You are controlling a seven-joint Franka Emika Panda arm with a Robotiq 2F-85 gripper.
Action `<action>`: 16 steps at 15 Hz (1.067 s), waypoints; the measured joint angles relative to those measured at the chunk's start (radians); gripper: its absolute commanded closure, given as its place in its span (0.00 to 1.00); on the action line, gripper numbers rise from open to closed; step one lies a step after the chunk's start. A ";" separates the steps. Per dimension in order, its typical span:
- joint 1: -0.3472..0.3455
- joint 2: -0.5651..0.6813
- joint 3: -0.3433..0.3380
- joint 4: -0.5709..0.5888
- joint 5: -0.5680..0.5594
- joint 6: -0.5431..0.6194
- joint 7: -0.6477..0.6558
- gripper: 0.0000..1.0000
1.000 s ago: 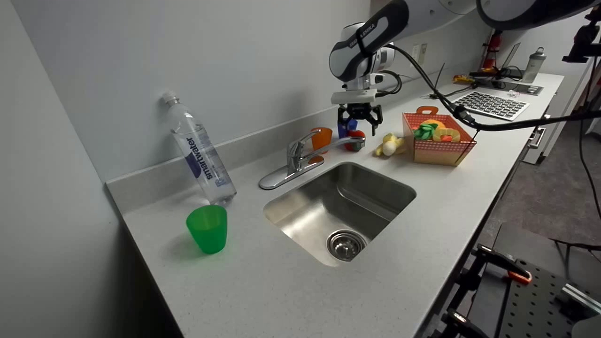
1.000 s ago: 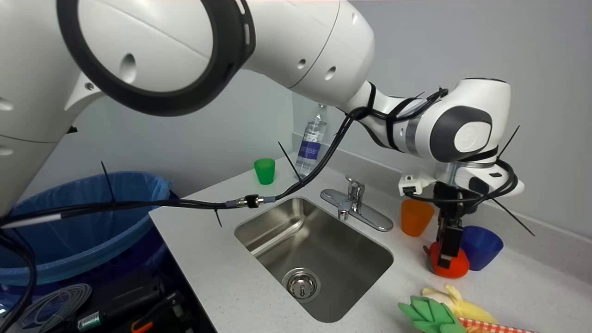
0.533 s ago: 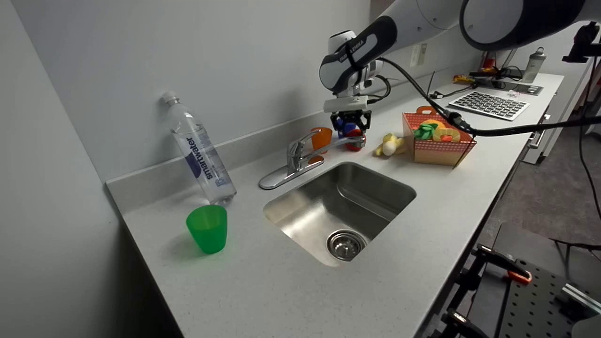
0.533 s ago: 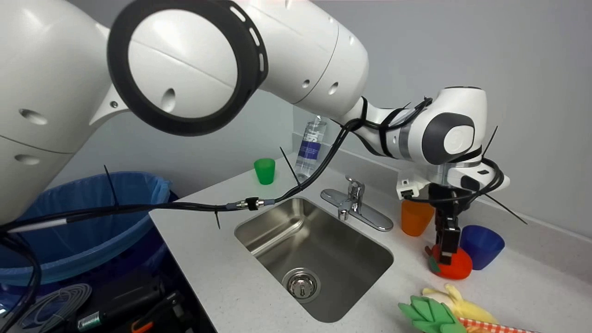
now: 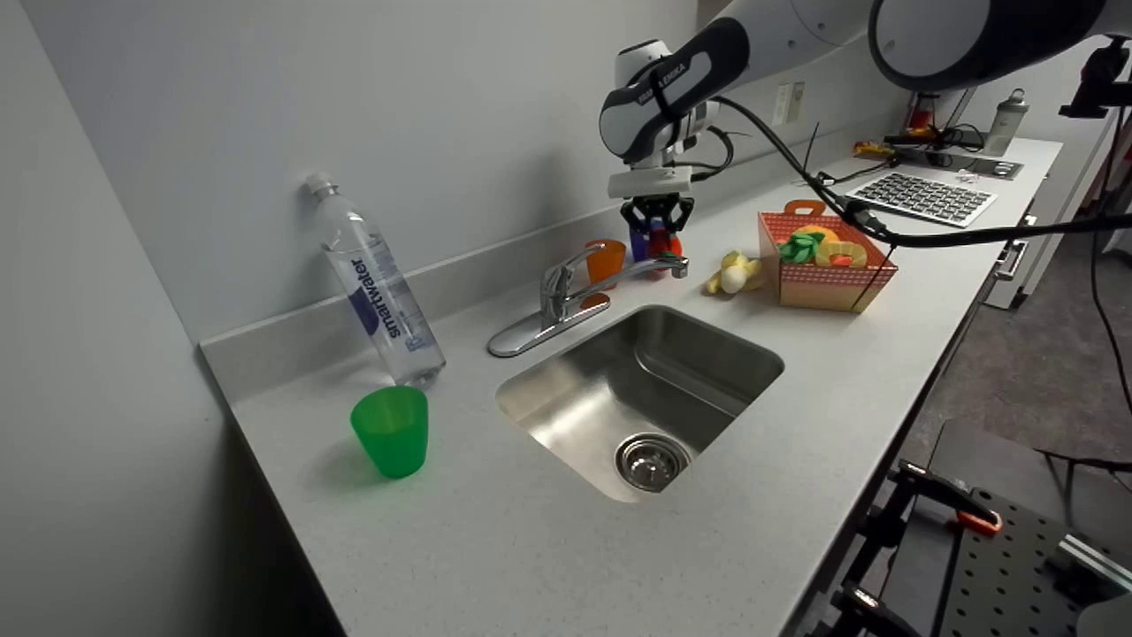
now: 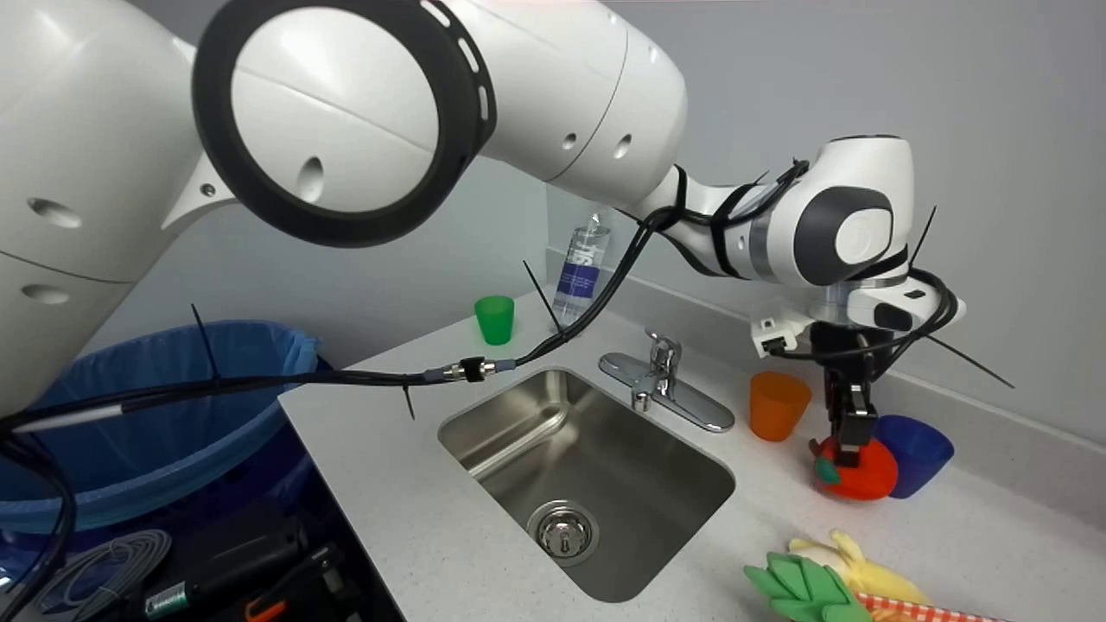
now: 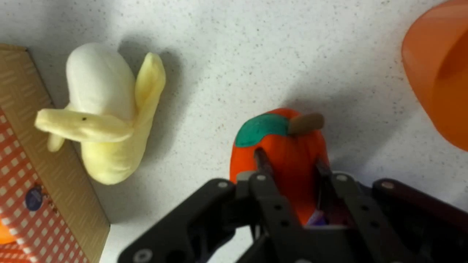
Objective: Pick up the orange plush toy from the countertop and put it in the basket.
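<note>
The orange plush toy (image 7: 281,142), pumpkin-shaped with a green leaf and brown stem, sits between the fingers of my gripper (image 7: 291,159), which press into both its sides in the wrist view. In both exterior views the gripper (image 6: 848,453) points down onto the toy (image 6: 873,473) beside the blue cup (image 6: 918,456). Whether the toy is fully off the countertop (image 6: 708,553) is hard to tell. The basket (image 5: 818,295), tan with red checks, stands on the counter with several plush foods inside; its wall (image 7: 65,182) fills the left edge of the wrist view.
A plush banana (image 7: 98,80) lies between toy and basket. An orange cup (image 7: 427,65) stands near the wall by the faucet (image 5: 557,296). The steel sink (image 5: 707,354) is in front. Farther along are a green cup (image 5: 391,433) and a leaning bottle (image 5: 380,283).
My gripper came down over the toy and its jaws closed on it. Over the last half second gripper and toy shifted slightly upward. The blue cup moved a little too.
</note>
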 measured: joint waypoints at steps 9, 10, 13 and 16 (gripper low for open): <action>-0.053 -0.142 -0.012 -0.003 0.029 -0.132 -0.018 0.94; -0.067 -0.155 -0.017 -0.005 0.038 -0.148 -0.017 0.94; -0.120 -0.179 -0.034 -0.012 0.081 -0.197 -0.010 0.94; -0.177 -0.185 -0.051 -0.023 0.128 -0.243 0.006 0.94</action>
